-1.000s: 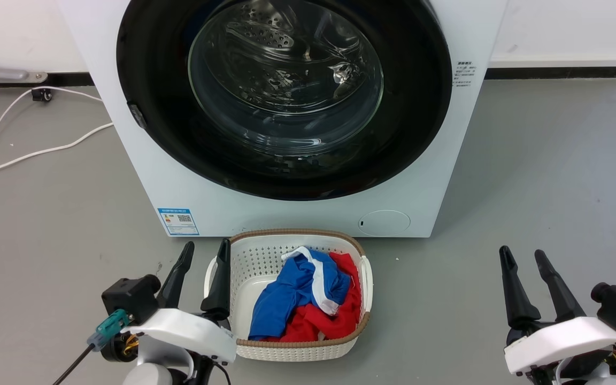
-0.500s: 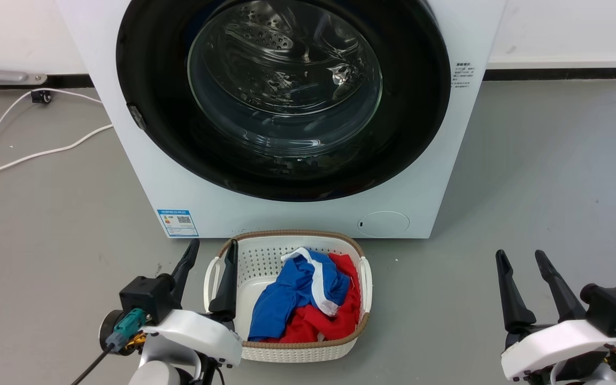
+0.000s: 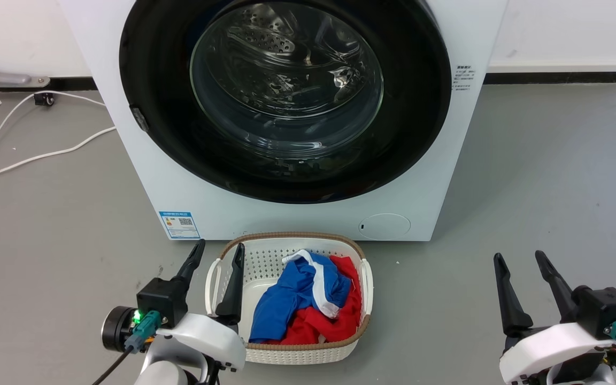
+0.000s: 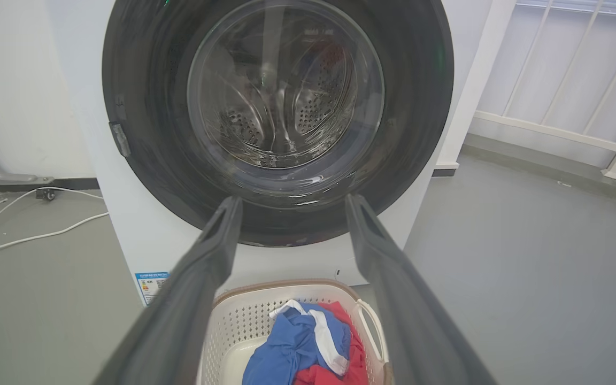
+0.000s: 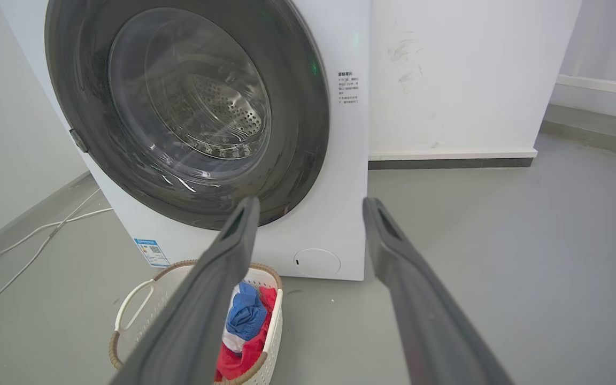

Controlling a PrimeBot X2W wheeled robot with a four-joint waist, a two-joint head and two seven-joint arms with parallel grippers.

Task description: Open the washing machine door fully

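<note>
Covering most of the front of the white machine [image 3: 286, 222], the washing machine door [image 3: 286, 91] sits closed, a glossy black disc around bulging clear glass, while the left gripper [image 3: 220, 245] and right gripper [image 3: 517, 255] hang spread open, empty, well short of it.

Top of washing machine door [image 3: 153, 80] is cut off by head view's upper edge. Print on blue sticker [image 3: 179, 224] and side label [image 3: 464, 78] is too small to read. A finger of left tool [image 3: 220, 246] hides part of basket [image 3: 366, 283] left rim.
</note>
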